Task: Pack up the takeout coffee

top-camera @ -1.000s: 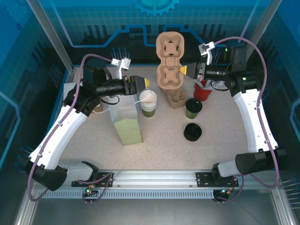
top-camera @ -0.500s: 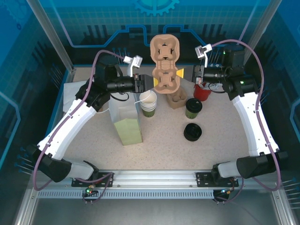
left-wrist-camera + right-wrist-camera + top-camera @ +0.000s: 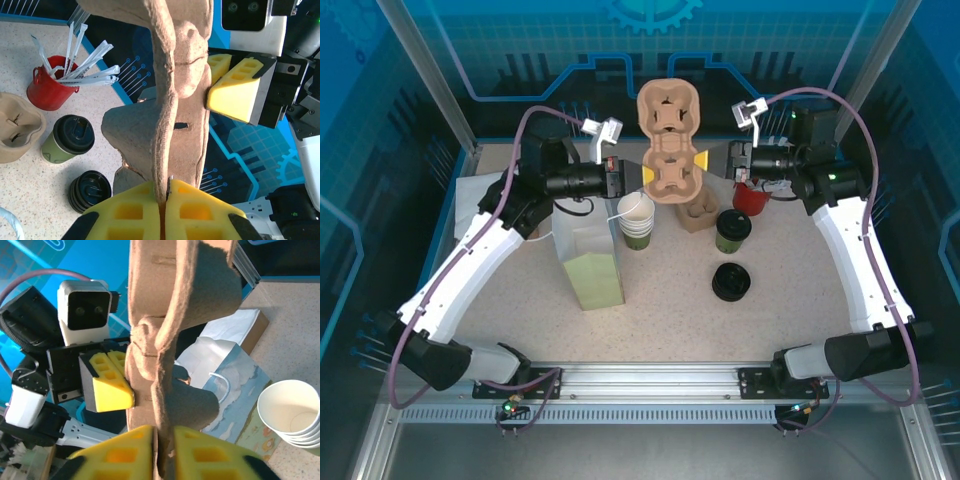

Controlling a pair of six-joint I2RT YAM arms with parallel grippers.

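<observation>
takeout coffee (image 3: 733, 230) stands lidded on the bench (image 3: 790, 310), at 3 o'clock of the paper bag (image 3: 590, 255). cup carrier (image 3: 670, 150) hangs in the air at 11 o'clock of the coffee. left gripper (image 3: 645, 177) clamped tight on its 9 o'clock edge. right gripper (image 3: 701, 159) straddles the 3 o'clock edge; it is opening to release it.

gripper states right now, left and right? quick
Left gripper: closed, clamping one edge of the moulded brown pulp-cardboard cup carrier.
Right gripper: jaws around the carrier's opposite edge; opening to release it.
</observation>
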